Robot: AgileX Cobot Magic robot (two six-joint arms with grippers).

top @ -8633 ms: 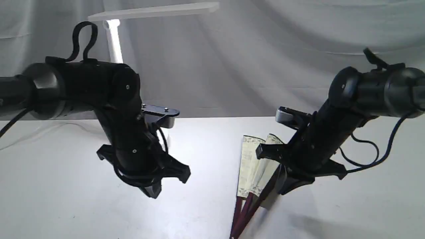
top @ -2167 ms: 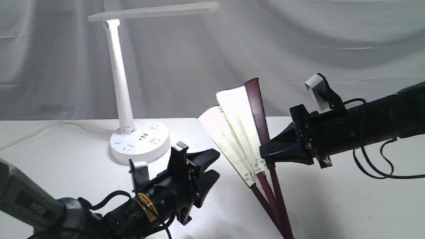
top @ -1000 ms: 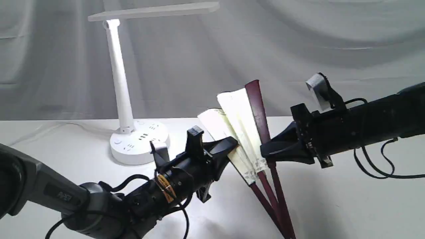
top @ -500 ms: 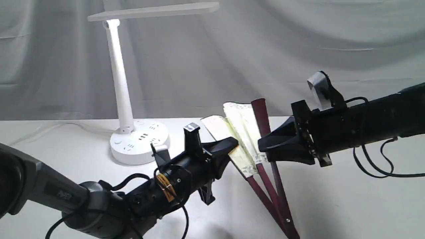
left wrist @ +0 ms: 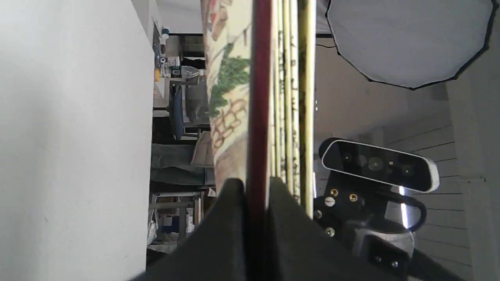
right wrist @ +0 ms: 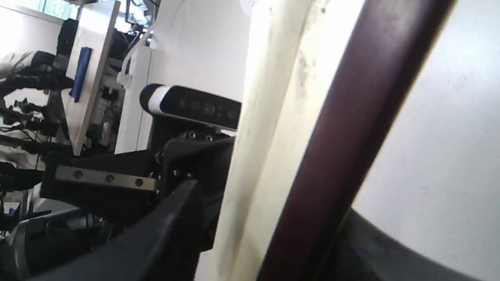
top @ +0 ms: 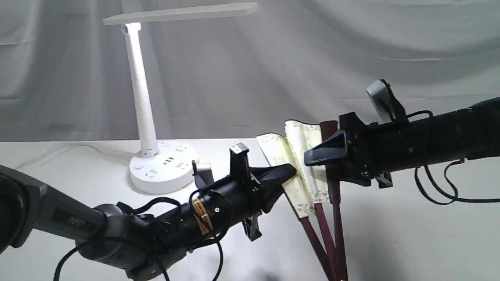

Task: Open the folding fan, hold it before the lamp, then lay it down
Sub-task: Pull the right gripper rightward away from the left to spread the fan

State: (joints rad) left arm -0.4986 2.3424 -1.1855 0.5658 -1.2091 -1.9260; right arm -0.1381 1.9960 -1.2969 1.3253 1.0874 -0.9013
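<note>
The folding fan (top: 308,164) stands partly open above the table, cream leaf up and maroon ribs (top: 332,238) running down to the bottom edge. My left gripper (top: 290,173) comes in from the left and is shut on the fan's left maroon guard (left wrist: 258,117); the pleats (left wrist: 291,78) lie beside it. From the right, my right gripper (top: 321,162) is part open around the fan's right guard (right wrist: 351,136), next to the cream leaf (right wrist: 265,136). The lamp (top: 140,93) stands at the back left, its round base (top: 162,171) on the table and its light bar (top: 179,13) overhead.
A white table (top: 58,187) carries everything, with a grey draped backdrop (top: 312,58) behind. The lamp's cord (top: 70,150) runs off left. Each wrist camera sees the other arm's camera, the right arm's (left wrist: 377,166) and the left arm's (right wrist: 195,105).
The fan has sunk and shifted right, its right guard now nearly vertical. My left gripper has pushed forward onto the fan's left edge. The right gripper has rolled at the wrist.
</note>
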